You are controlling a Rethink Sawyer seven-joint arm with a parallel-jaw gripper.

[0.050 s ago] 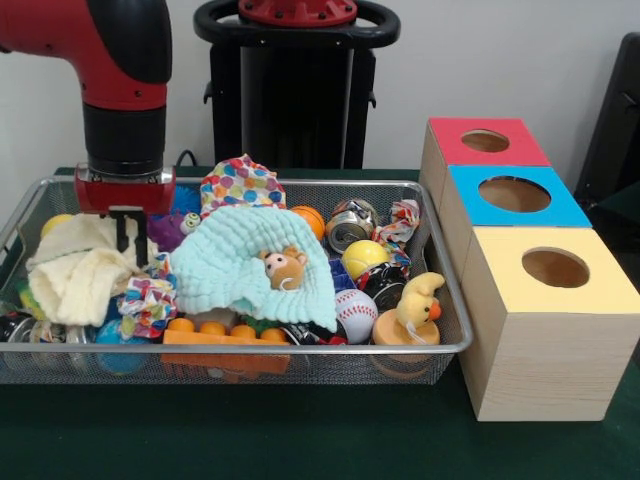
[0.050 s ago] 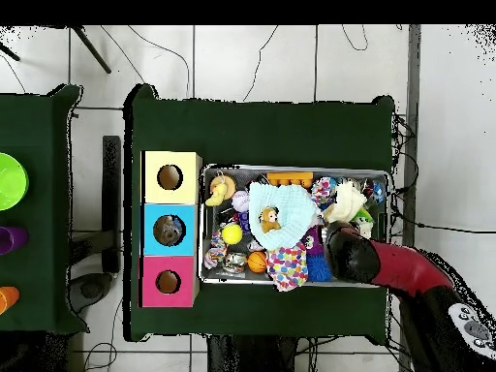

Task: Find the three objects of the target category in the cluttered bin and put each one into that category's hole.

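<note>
Bin (image 1: 300, 349) packed, no bare floor; cloths (image 1: 255, 262) cover middle; box holes (image 1: 514, 193) unobstructed

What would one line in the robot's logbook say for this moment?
arm: over bin's end | pincer: down among cream cloth, open, holding nothing | bin: full | boxes: blue hole has something inside

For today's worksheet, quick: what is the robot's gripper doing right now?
Gripper: open, holding nothing, fingers down at the cream cloth in the wire bin.
</note>
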